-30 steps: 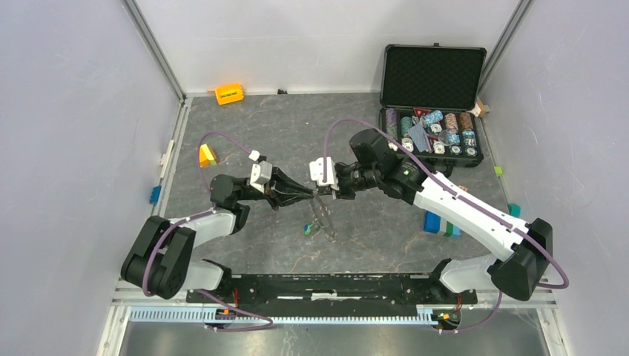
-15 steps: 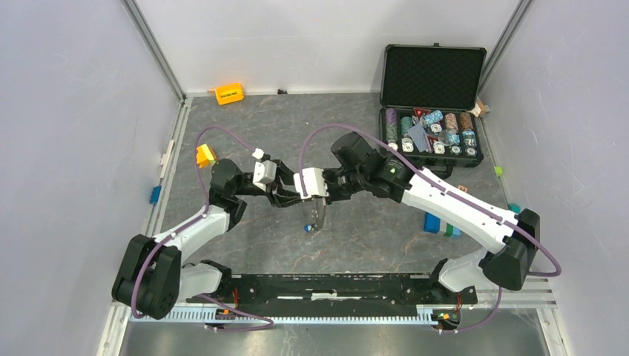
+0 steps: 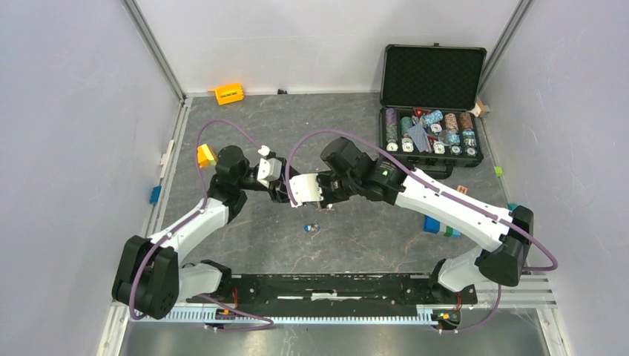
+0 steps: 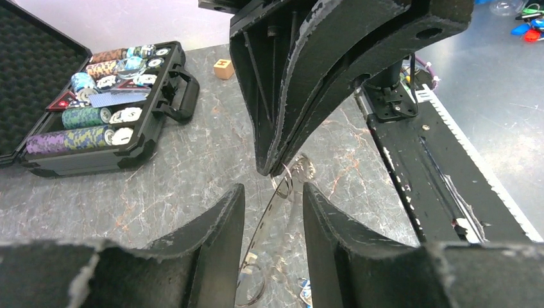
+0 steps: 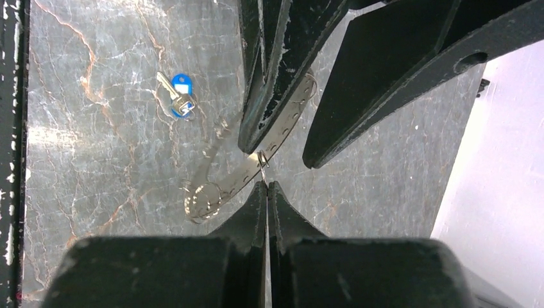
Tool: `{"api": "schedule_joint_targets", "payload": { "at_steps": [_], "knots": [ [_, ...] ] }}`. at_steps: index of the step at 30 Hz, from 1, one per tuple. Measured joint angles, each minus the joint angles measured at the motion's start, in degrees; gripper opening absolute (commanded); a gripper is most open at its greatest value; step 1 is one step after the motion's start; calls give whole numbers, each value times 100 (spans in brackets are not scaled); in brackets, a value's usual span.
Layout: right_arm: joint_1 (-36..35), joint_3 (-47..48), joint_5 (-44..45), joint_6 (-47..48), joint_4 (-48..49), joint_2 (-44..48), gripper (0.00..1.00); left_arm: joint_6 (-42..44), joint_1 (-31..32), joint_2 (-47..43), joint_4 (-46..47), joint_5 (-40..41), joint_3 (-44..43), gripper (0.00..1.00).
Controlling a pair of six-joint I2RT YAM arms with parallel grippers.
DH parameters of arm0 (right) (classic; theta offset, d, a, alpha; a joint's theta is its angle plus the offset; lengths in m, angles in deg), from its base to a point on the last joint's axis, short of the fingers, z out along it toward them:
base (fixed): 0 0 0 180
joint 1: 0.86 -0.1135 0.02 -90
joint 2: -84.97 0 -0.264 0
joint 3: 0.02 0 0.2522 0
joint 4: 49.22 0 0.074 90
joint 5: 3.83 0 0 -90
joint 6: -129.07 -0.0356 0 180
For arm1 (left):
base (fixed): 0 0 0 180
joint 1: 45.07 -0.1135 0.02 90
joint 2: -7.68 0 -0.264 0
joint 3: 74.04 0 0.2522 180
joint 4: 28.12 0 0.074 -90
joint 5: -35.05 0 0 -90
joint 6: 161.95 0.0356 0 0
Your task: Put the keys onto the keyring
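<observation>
Keyring (image 5: 285, 122): one metal ring, seen edge-on as a perforated silver band, held up off the table (image 5: 96, 160) between the two grippers. Right gripper (image 5: 266, 186) has its fingers pressed together, pinching the keyring by a small wire loop at its edge. Left gripper (image 4: 272, 189) has its fingers apart, one on each side of the band; can't tell if either touches it. One key in view: silver key with a blue tag (image 5: 178, 96), flat on the table, near the keyring on the arm-base side and not touching it. One case (image 3: 434, 74), black, lid open, well away from the keyring toward the far right corner. It holds poker chips (image 4: 70, 138) in rows of several colours; count not readable. Loose blocks around the keyring:
- one orange block (image 3: 229, 93) at the far wall;
- one yellow block (image 3: 206, 155) off to the left-arm side;
- one blue-and-green pair (image 3: 432, 221) off to the right-arm side;
- one small wooden cube (image 4: 223, 67) just beside the case.
</observation>
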Motion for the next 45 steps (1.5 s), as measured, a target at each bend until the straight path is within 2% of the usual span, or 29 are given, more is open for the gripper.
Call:
{"api": "schedule_joint_targets", "payload": {
  "at_steps": [3,7,9,12,15,22,27,34,39,45],
  "knots": [
    [-31,0,157,37,-28,0,0,730,-11,-2,-946,-4,-232,46],
    [-57,0,407,105,-83,0,0,2894,-17,0,-3574,74,-1060,46],
    [-66,-2,463,142,-79,7,0,3729,-17,0,-4562,118,-1419,46],
    [-66,-4,511,188,-76,31,0,4441,-17,0,-5364,186,-1589,47],
    [-66,-24,584,267,-79,66,0,4800,-17,0,-5914,271,-1589,48],
    [-66,-24,717,490,-181,76,0,5073,-17,0,-6343,529,-1589,51],
    [-66,-186,726,599,-142,317,0,5466,46,9,-6647,957,-1587,59],
    [192,-531,590,640,-52,933,0,5880,461,356,-7012,1620,-1526,68],
    [643,-973,358,636,105,1478,0,5877,789,813,-6935,2081,-1235,64],
    [984,-1357,225,638,162,1989,0,5366,1150,1266,-6474,2586,-1172,61]
  ]
}}
